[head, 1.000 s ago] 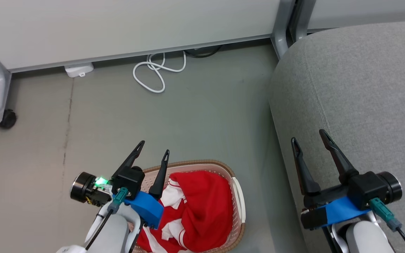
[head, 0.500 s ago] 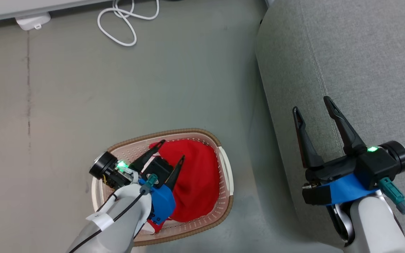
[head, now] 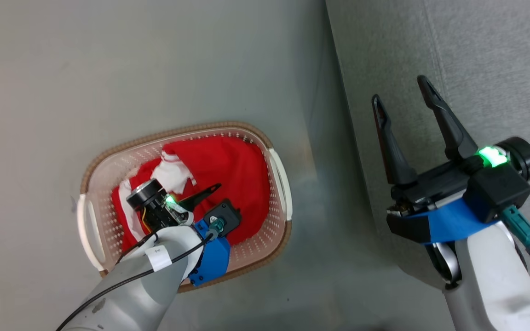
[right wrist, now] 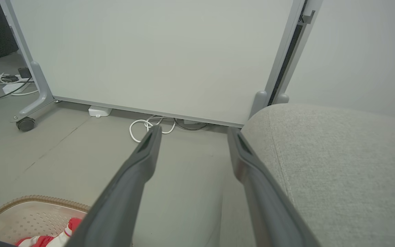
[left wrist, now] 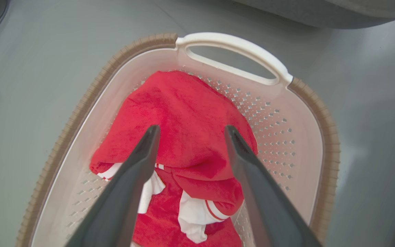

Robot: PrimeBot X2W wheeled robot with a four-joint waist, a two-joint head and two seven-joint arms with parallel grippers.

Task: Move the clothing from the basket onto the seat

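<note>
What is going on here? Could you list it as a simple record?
clothing: red and white, bunched in the basket
basket: on the floor beside the seat
seat: grey; no clothing on the visible part
left gripper: open, aimed down at the clothing
right gripper: open, empty, above the seat's edge

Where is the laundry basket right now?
In the head view, the basket sits on the floor at lower left, left of the seat, holding the red clothing, with the left gripper open over it.
</note>
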